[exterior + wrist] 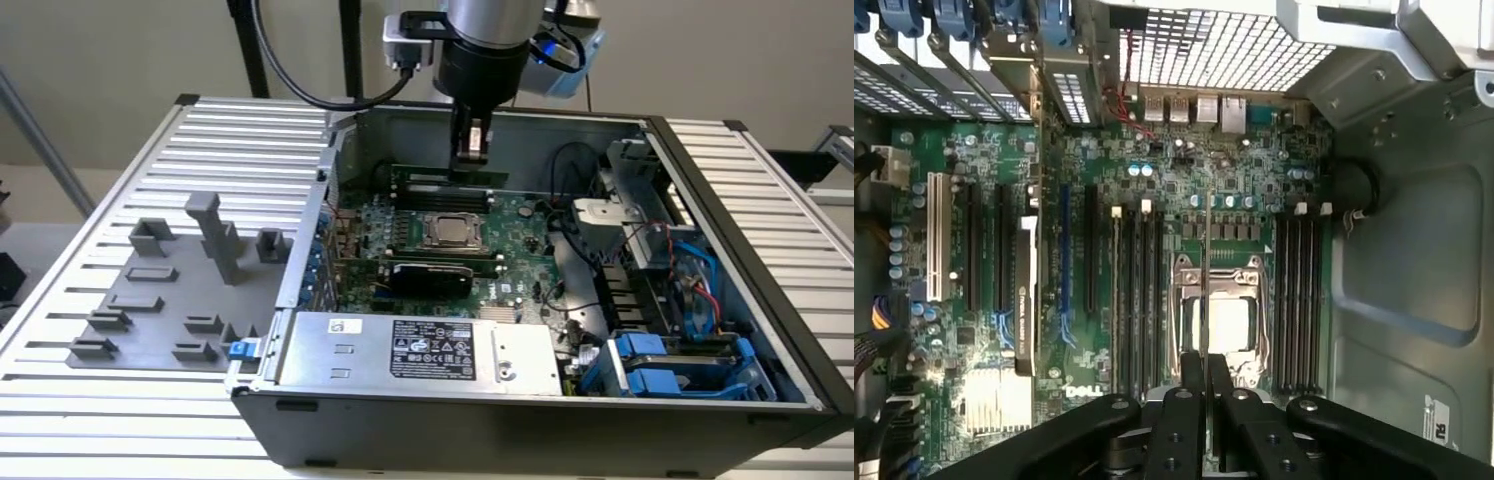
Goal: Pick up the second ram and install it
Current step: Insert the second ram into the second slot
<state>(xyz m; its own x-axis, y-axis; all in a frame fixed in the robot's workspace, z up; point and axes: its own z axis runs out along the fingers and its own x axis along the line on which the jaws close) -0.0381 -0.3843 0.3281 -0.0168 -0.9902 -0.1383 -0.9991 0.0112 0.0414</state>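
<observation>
My gripper [470, 158] hangs inside the open computer case [534, 420], over the far part of the green motherboard [514, 225]. It is shut on the second ram [454, 175], a slim green stick held level just above the far memory slots [441, 188]. In the wrist view the ram [1206, 270] shows edge-on as a thin line running out from between the black fingers [1184, 405] of the gripper [1206, 375]. It lies over the CPU socket [1229, 325], between the two banks of slots [1132, 300] [1299, 300].
Grey holder blocks [174, 290] stand on the slatted table at the exterior view's left. A silver power supply [414, 350] fills the case's near end. Cables [574, 200] and blue drive bays [667, 365] crowd the exterior view's right. A heatsink [994, 400] sits by the expansion slots.
</observation>
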